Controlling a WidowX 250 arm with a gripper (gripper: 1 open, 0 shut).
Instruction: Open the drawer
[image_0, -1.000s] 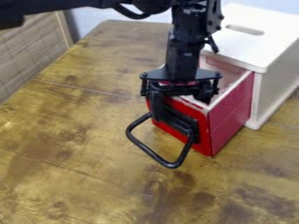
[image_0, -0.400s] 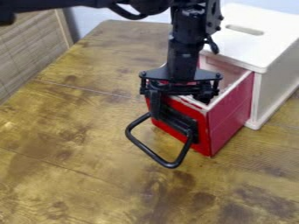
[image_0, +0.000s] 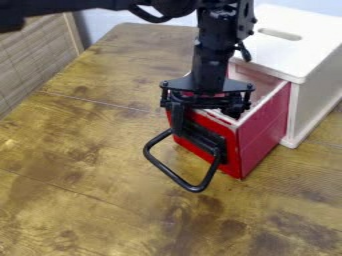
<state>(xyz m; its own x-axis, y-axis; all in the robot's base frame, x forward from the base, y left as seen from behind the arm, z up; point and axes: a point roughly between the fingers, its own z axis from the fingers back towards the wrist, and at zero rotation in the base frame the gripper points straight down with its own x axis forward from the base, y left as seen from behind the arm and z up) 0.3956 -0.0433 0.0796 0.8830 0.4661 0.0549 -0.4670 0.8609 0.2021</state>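
Note:
The red drawer (image_0: 266, 133) stands pulled out of the white cabinet (image_0: 310, 62), its pale pink inside showing at the top. A black bracket sits on its red front, and a large black wire loop handle (image_0: 179, 165) reaches down-left over the wooden table. My black gripper (image_0: 206, 103) hangs straight down over the drawer's front edge, open, with its fingers spread either side of the front. Nothing is held between them.
The white cabinet has a slot (image_0: 278, 34) in its top and sits at the table's right side. A wooden table (image_0: 94, 170) stretches left and forward. A woven panel (image_0: 30, 55) stands at the far left.

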